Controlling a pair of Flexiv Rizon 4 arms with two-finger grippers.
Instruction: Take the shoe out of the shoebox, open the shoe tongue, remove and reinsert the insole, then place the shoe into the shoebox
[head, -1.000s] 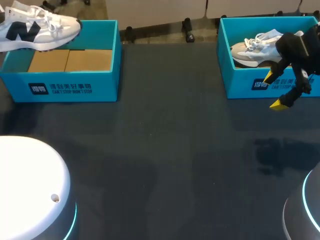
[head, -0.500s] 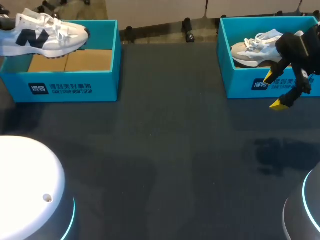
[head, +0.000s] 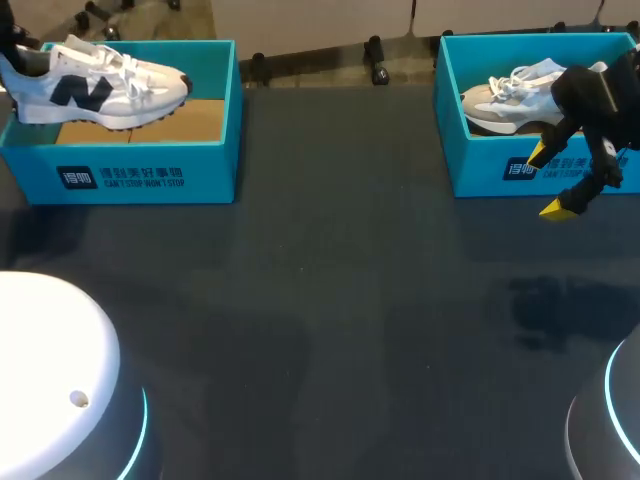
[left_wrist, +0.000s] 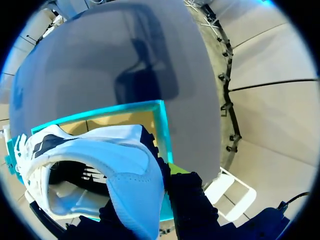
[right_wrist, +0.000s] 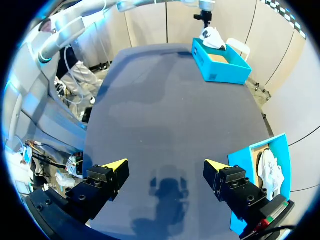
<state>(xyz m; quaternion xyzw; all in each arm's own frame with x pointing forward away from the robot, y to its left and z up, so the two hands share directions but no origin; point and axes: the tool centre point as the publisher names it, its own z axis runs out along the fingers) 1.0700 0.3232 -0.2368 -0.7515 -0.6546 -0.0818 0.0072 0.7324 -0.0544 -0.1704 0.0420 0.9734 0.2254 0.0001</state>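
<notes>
**A:** What's shifted with the white sneaker with the navy side mark (head: 100, 85)?

**B:** It has travelled toward my right, from hanging past the outer end of the teal cardboard shoebox on the left (head: 150, 175) to sitting over that box's open top; it also looks lower, toe pointing at the middle of the dark table (head: 330, 300)

**A:** And the left hand (left_wrist: 152, 215)?

**B:** It has the sneaker by the heel; the yellow tips are hidden behind the heel collar, but the shoe is aloft and black finger parts sit on either side of it, so I judge the hand closed on the shoe

**A:** The other side?

**B:** No change; the right hand (head: 547, 182) hovers wide open and empty, just in front of the second teal shoebox (head: 480, 170), where a grey-and-white sneaker (head: 505, 100) lies inside

**A:** So what does it mean for the job?

**B:** The shoe is clear of the box floor, not set down; whether it is coming out or going back I cannot tell; the insole's state isn't readable either
</notes>
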